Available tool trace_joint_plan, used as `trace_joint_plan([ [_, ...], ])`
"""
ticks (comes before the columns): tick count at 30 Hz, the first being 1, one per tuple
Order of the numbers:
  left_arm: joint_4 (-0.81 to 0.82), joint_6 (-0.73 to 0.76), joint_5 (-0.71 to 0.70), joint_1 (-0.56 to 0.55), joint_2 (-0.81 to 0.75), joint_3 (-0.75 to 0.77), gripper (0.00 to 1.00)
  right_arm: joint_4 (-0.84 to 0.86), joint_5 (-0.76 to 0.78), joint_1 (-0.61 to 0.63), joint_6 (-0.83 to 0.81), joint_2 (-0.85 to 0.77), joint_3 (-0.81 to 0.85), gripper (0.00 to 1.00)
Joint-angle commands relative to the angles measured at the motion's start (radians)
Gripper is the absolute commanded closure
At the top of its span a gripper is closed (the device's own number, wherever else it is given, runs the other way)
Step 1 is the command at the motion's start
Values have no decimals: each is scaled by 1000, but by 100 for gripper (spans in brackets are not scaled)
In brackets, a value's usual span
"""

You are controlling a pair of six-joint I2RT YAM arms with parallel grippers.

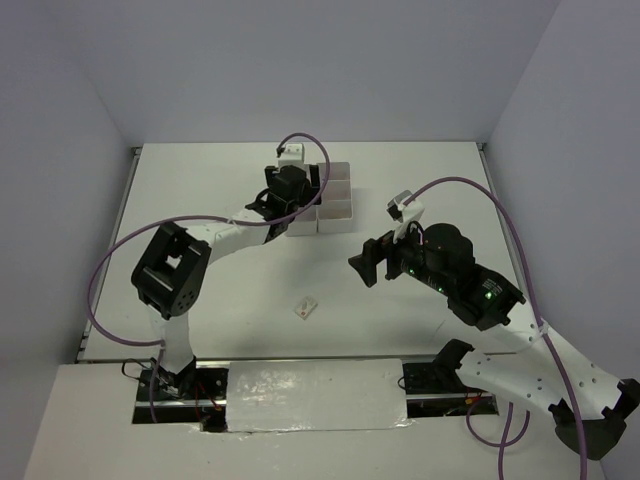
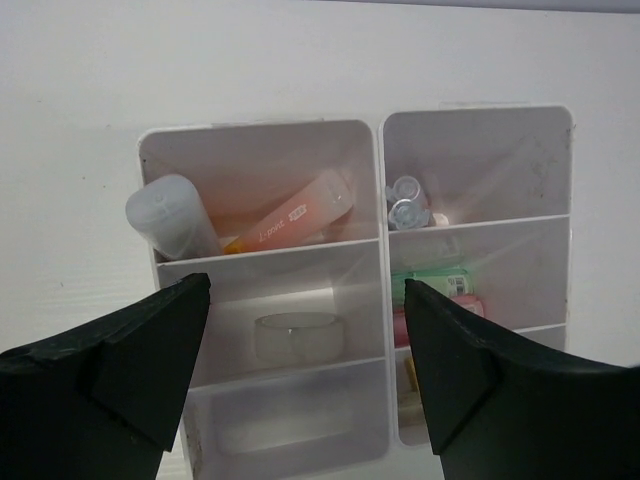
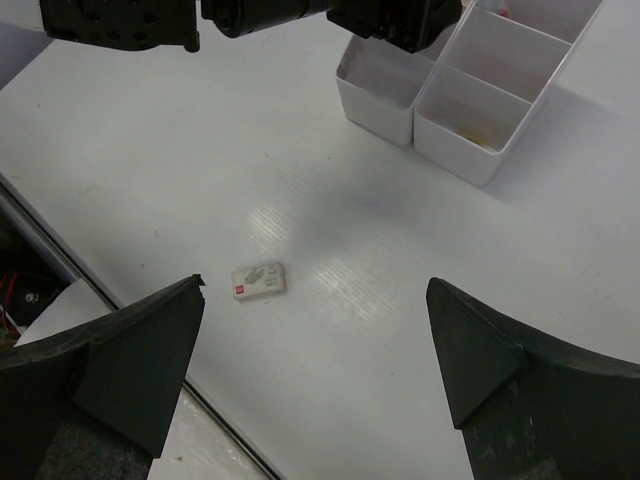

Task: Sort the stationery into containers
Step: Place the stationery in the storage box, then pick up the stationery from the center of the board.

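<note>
The containers point(image 1: 336, 205) are a white block of boxes at the table's far middle. My left gripper point(image 1: 296, 207) hovers over them, open and holding nothing point(image 2: 307, 300). Below it a clear tape ring point(image 2: 297, 335) lies in the middle left box. A peach highlighter point(image 2: 290, 222) and a white-capped one point(image 2: 172, 215) lean in the far left box. Pen ends point(image 2: 405, 203) show in the far right box, with green and pink items point(image 2: 437, 288) in the box nearer than that. A small white eraser with a red mark point(image 3: 260, 281) lies on the table point(image 1: 306, 309). My right gripper point(image 3: 315, 290) hangs open above and to the right of it.
The left arm's links point(image 3: 250, 15) cross above the near corner of the containers point(image 3: 470, 130). A dark gap and the table's front edge point(image 3: 60, 270) lie in front of the eraser. Purple cables point(image 1: 110, 270) loop beside both arms.
</note>
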Motion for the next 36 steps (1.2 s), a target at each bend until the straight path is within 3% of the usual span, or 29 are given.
trace_joint_plan([
  [1,75,-2,40,2,-75,-42,9,35,-9,2,-9,-15,-8,0],
  [4,107,-2,55,-11,-148,-83,9,35,-9,2,-9,-15,-7,0],
  [7,9,-2,32,-36,-224,-91,8,33,-9,2,-9,-20,-7,0],
  [12,-412,-3,40,-146,-313,-62,6,40,-9,2,-8,-20,-13,0],
  [15,-523,-21,106,-211,-383,-144,8,33,-9,2,-8,-15,-7,0],
  [19,-523,-79,253,-293,-506,-334,10,30,-15,2,-8,-25,-5,0],
  [23,-557,-108,239,-349,-520,-411,13,36,-6,2,-6,-43,-3,0],
  [32,-471,-117,269,-425,-402,-456,24,35,30,3,-4,-61,-3,0],
  [36,-457,-131,265,-458,-337,-458,25,38,30,2,-4,-63,-7,0],
])
